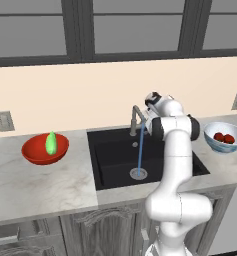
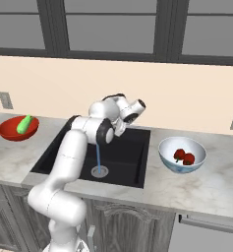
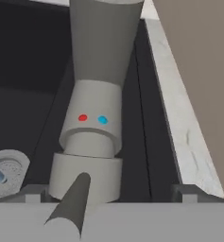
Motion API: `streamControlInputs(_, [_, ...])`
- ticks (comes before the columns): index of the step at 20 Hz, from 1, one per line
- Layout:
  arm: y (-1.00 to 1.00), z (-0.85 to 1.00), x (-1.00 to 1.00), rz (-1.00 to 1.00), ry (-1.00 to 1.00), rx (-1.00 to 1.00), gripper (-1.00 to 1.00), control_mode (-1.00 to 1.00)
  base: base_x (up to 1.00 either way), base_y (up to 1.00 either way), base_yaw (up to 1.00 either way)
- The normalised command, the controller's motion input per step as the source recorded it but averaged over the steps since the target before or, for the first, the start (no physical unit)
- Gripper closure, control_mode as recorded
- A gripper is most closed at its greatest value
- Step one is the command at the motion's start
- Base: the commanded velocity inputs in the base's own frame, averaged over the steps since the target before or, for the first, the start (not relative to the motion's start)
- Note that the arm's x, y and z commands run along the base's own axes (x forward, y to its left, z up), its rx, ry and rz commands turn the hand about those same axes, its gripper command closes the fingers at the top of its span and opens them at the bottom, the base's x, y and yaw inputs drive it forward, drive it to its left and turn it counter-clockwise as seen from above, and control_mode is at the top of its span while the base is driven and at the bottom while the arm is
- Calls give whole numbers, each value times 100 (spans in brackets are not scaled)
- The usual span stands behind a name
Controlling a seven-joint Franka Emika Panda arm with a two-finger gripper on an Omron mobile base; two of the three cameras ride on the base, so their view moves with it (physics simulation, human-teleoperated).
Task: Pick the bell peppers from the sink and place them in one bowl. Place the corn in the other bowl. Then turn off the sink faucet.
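Note:
The grey sink faucet [image 1: 135, 119] stands at the back rim of the black sink [image 1: 115, 160], and a blue stream of water [image 1: 139, 155] falls from it onto the drain [image 1: 138, 173]. My gripper [image 1: 145, 120] hangs right beside the faucet, open. In the hand view the faucet body [image 3: 92, 118] with its red and blue dots rises close between my gripper's [image 3: 111, 194] fingertips [image 3: 34, 193], and its lever [image 3: 72, 198] points toward the camera. Two red bell peppers [image 2: 184, 157] lie in the white-and-blue bowl [image 2: 169, 160]. The green corn [image 1: 51, 143] rests in the red bowl [image 1: 36, 152].
The red bowl sits on the marble counter [image 1: 40, 185] left of the sink, the white-and-blue bowl [image 1: 212, 142] on the counter to its right. The beige wall runs close behind the faucet, with outlets [image 1: 3, 121] on it. Dark cabinets hang above.

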Motion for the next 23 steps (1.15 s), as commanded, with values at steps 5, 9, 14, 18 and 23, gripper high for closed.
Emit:
streamControlInputs(5, [100, 51, -20, -1, -3, -33, -100, -100, 0, 0, 0])
streamControlInputs(9, [100, 36, -47, -23, -18, -13, -100, -100, 0, 0, 0])
streamControlInputs(14, [94, 23, -39, -33, -21, -10, -100, -100, 0, 0, 0])
streamControlInputs(18, [33, 21, -11, -16, -18, -2, -100, -100, 0, 0, 0])
streamControlInputs(23, [0, 21, -10, -8, -12, 0, -100, -100, 0, 0, 0])
